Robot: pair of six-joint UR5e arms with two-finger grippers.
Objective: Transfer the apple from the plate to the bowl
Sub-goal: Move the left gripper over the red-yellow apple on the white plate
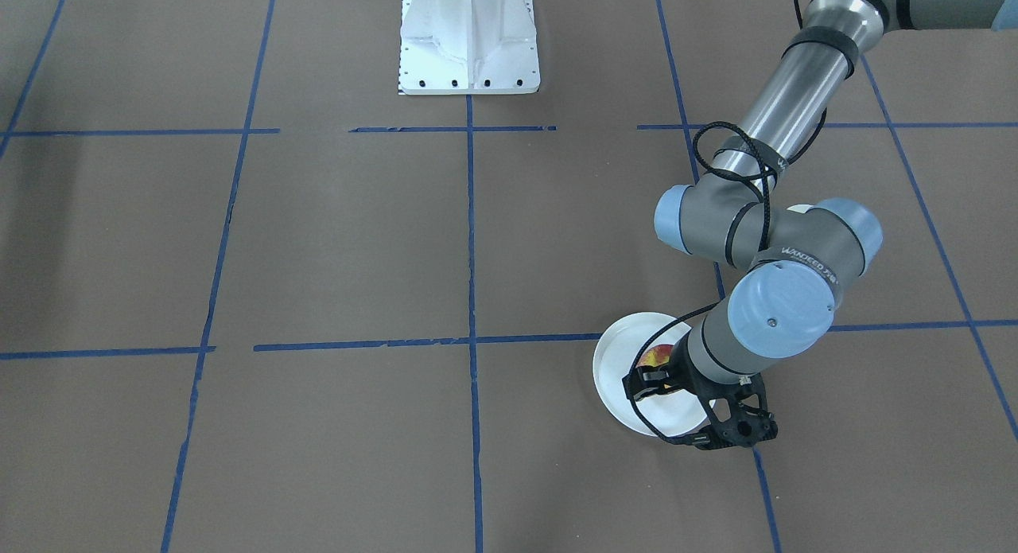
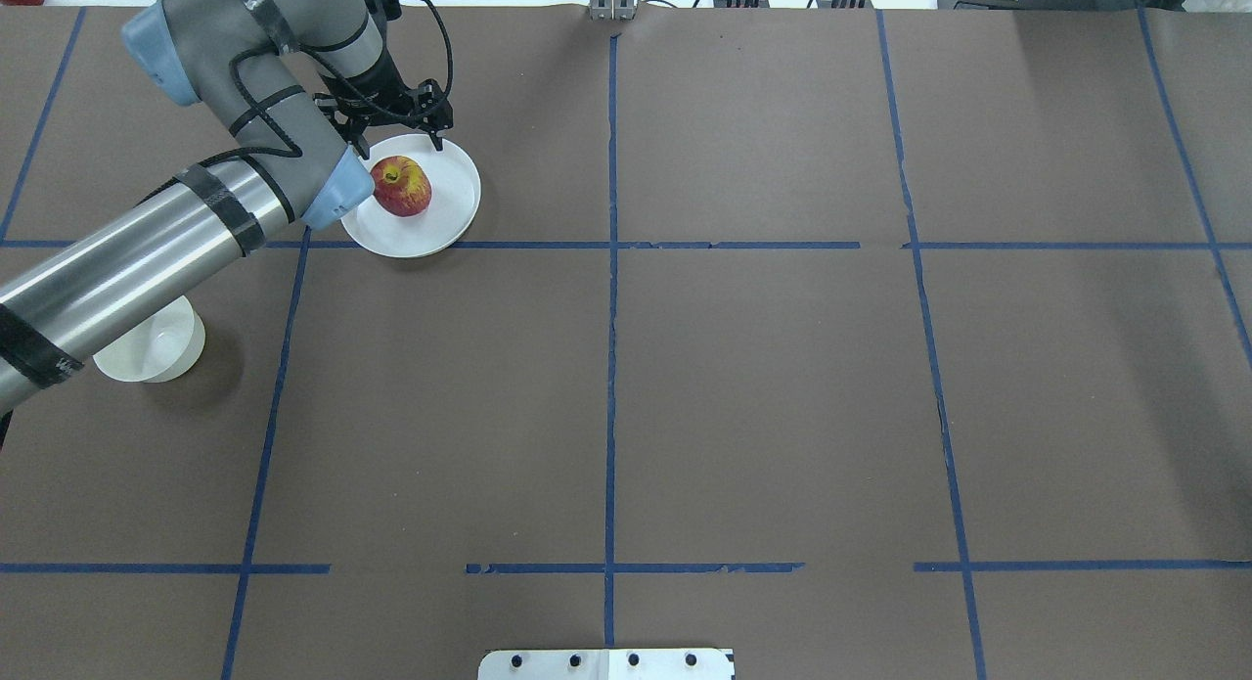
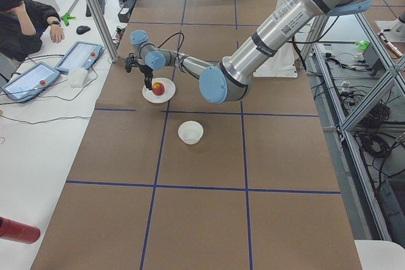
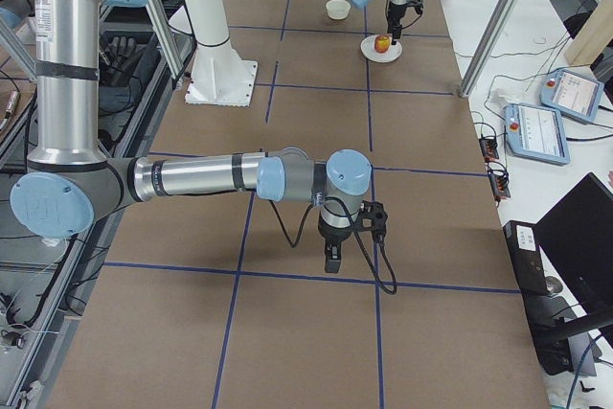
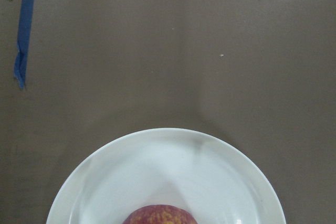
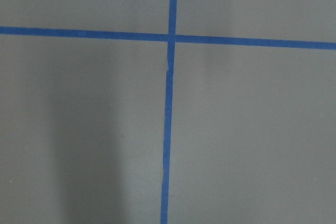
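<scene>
Holds left tool [image 2: 401, 148] released above far edge of plate [image 2: 446, 212], just beside apple [image 2: 402, 186] there. Cannot tell right tool [image 4: 331, 263] state.

- Overhead and front-facing views look down from opposite sides, sharing the plate [image 2: 445, 215] beneath the fingers [image 2: 436, 132] of the left gripper [image 2: 399, 147].
- Side views look along the table [image 3: 202, 219].
- Wrist views look down, close.

Brown table [image 2: 782, 386] (blue tape grid [image 2: 610, 367])

Red apple [image 2: 402, 185] on plate [image 2: 447, 216], left claw [image 2: 400, 145] spread over far rim, bowl [image 2: 149, 365] well apart.
</scene>
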